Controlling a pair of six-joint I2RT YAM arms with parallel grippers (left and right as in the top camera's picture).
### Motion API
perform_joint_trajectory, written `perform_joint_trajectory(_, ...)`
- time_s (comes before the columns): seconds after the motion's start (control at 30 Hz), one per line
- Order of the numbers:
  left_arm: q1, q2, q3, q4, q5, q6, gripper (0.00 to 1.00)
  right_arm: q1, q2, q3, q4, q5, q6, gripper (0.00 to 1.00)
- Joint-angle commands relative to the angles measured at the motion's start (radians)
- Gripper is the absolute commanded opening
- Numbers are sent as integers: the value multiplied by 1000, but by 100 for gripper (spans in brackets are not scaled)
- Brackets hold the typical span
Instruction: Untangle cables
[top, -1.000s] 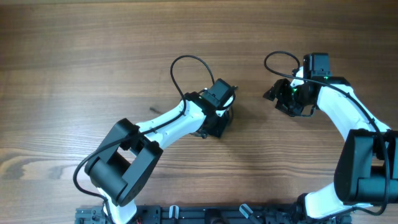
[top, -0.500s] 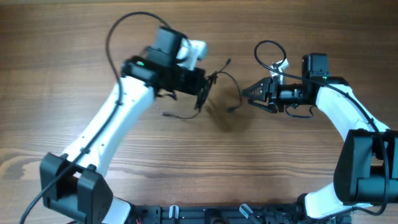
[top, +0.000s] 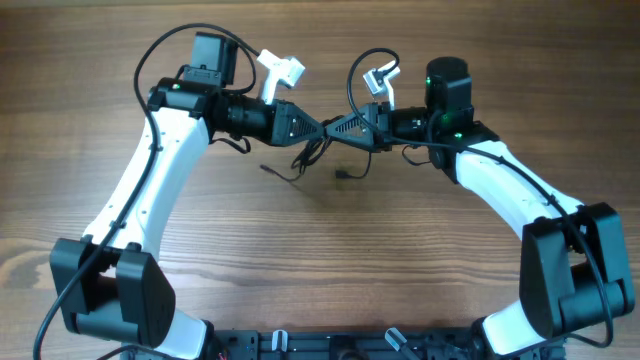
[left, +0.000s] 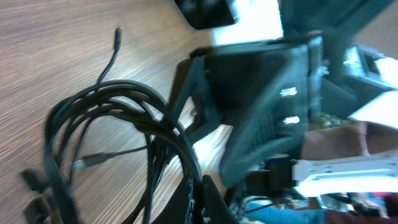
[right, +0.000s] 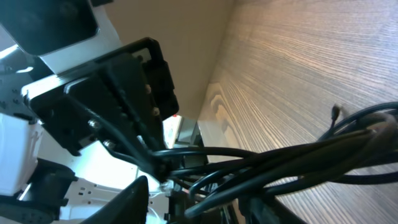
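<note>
I have both arms raised and meeting tip to tip over the far half of the surface (top: 470, 260), about midway between its left and right edges. The left gripper (top: 314, 126) is pinching the cables (top: 309, 152), which hang below it as a small dark tangle of loops. My right wrist view shows the strands running straight into its pressed-together fingers. The right gripper (top: 336, 128) points at the left one and sits just beside it, with the bundle passing between its fingers. I cannot tell whether it is clamped on the wires or only around them. Two thin ends trail out of the tangle, one toward the left edge (top: 268, 168) and one toward the right (top: 343, 175). I cannot make out whether they touch the wood.
</note>
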Motion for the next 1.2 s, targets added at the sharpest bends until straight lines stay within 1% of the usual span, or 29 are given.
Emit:
perform_joint_trajectory(0.0,34,8,8,21,208,16,4,19,-10,11,5,24,59,37)
perform_joint_trajectory(0.07,53,8,8,25,274,16,4,19,-10,11,5,32,55,30)
perform_joint_trajectory(0.1,64,8,8,24,275,16,4,19,-10,11,4,40,48,18)
perform_joint_trajectory(0.13,77,8,8,24,270,16,4,19,-10,10,-8,53,22,9)
perform_joint_trajectory(0.2,93,8,8,20,195,6,4,17,-10,10,-65,84,-36,6)
perform_joint_trajectory(0.23,105,8,8,19,62,-68,4,5,-10,10,-169,150,-100,4)
perform_joint_trajectory(0.27,109,8,8,16,-27,-114,4,-5,-10,11,-238,206,-135,4)
perform_joint_trajectory(0.3,110,8,8,12,-78,-129,4,-18,-10,10,-323,290,-170,4)
perform_joint_trajectory(0.37,110,8,8,3,-131,-143,4,-47,-10,10,-510,530,-251,4)
perform_joint_trajectory(0.43,110,8,8,-3,-178,-143,4,-66,-10,11,-637,736,-311,4)
perform_joint_trajectory(0.47,110,8,8,-8,-243,-146,4,-72,-10,11,-703,868,-354,4)
perform_joint_trajectory(0.5,110,8,8,-11,-306,-177,4,-73,-10,11,-752,979,-373,4)
perform_joint_trajectory(0.57,110,8,8,-11,-370,-218,4,-73,-10,10,-797,1108,-393,4)
perform_joint_trajectory(0.63,107,8,8,-15,-399,-222,4,-73,-10,11,-814,1217,-395,4)
perform_joint_trajectory(0.67,108,8,8,-18,-439,-246,4,-73,-10,11,-815,1269,-396,4)
perform_joint_trajectory(0.7,108,8,8,-22,-527,-300,4,-73,-10,10,-816,1345,-395,4)
perform_joint_trajectory(0.77,108,8,8,-38,-687,-399,4,-73,-10,11,-814,1388,-401,4)
perform_joint_trajectory(0.83,107,8,7,-66,-823,-484,4,-72,-10,11,-815,1301,-449,4)
perform_joint_trajectory(0.87,107,8,3,-66,-829,-487,5,-72,-10,10,-815,1207,-472,4)
perform_joint_trajectory(0.9,106,8,0,-65,-824,-486,11,-72,-10,10,-815,1131,-477,4)
perform_joint_trajectory(0.93,98,8,-6,-58,-808,-484,27,-72,-10,11,-814,1066,-477,5)
perform_joint_trajectory(0.97,89,8,-8,-55,-770,-465,35,-72,-10,11,-814,1024,-483,5)
perform_joint_trajectory(1.0,69,11,-10,-47,-665,-387,49,-74,-11,11,-816,962,-519,6)
perform_joint_trajectory(1.03,39,19,-10,-40,-553,-311,62,-79,-14,17,-826,877,-596,9)
perform_joint_trajectory(1.07,24,24,-10,-35,-546,-313,70,-87,-19,30,-850,809,-636,13)
perform_joint_trajectory(1.1,3,36,-10,-28,-547,-313,80,-106,-31,58,-902,737,-663,24)
perform_joint_trajectory(1.13,-18,53,-10,-17,-547,-320,82,-129,-43,96,-958,731,-658,32)
perform_joint_trajectory(1.17,-31,70,-10,-10,-547,-321,82,-151,-54,138,-1019,731,-658,44)
